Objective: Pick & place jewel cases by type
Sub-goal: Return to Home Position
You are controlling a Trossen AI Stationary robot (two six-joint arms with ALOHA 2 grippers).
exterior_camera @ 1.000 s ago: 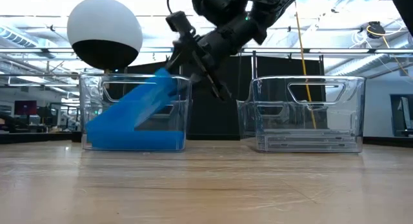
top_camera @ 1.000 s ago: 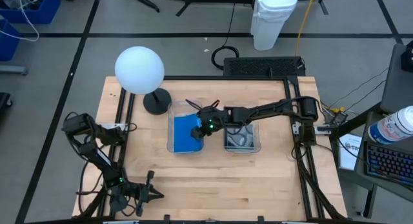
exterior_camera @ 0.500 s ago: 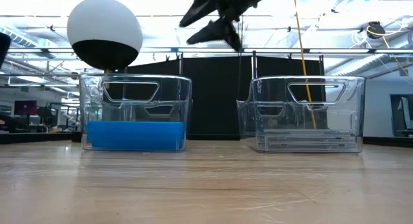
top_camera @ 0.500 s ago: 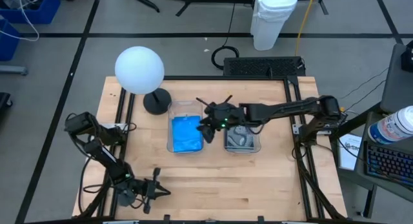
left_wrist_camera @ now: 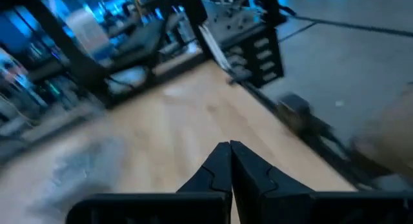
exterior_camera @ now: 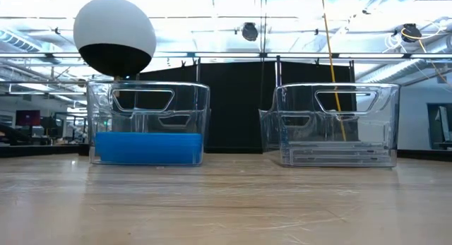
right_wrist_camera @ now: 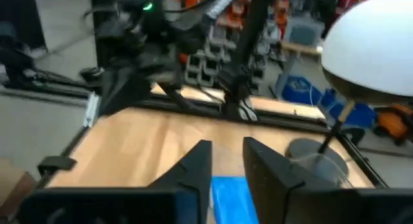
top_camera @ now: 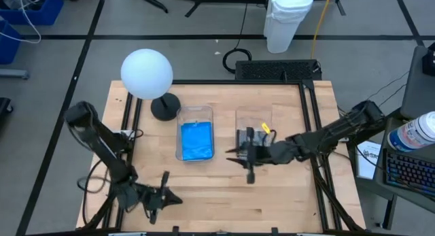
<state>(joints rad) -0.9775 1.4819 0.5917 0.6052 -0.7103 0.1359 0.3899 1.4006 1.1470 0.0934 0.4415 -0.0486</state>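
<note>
Two arms are showing dark, nearly black. The left arm [top_camera: 102,144] is reading as slim links between chunky round joints, a thin black cable [top_camera: 92,185] looping off it, and the right arm [top_camera: 326,135] is looking much the same. The left gripper [left_wrist_camera: 230,144] is showing matte wedge fingers [left_wrist_camera: 216,172] tapering to points, while the right gripper [right_wrist_camera: 226,146] is looking blockier.

Centre frame: blue cases [top_camera: 197,142]. Lower right: clear cases, grey-black patterned inserts [exterior_camera: 337,158]. White globe lamp [top_camera: 146,73], black base. Pale wood-grain tabletop [top_camera: 285,195].

Grey floor [top_camera: 197,52] w/ black lines [top_camera: 170,37], white trash can [top_camera: 287,18], bright ceiling lts [exterior_camera: 212,5]
</note>
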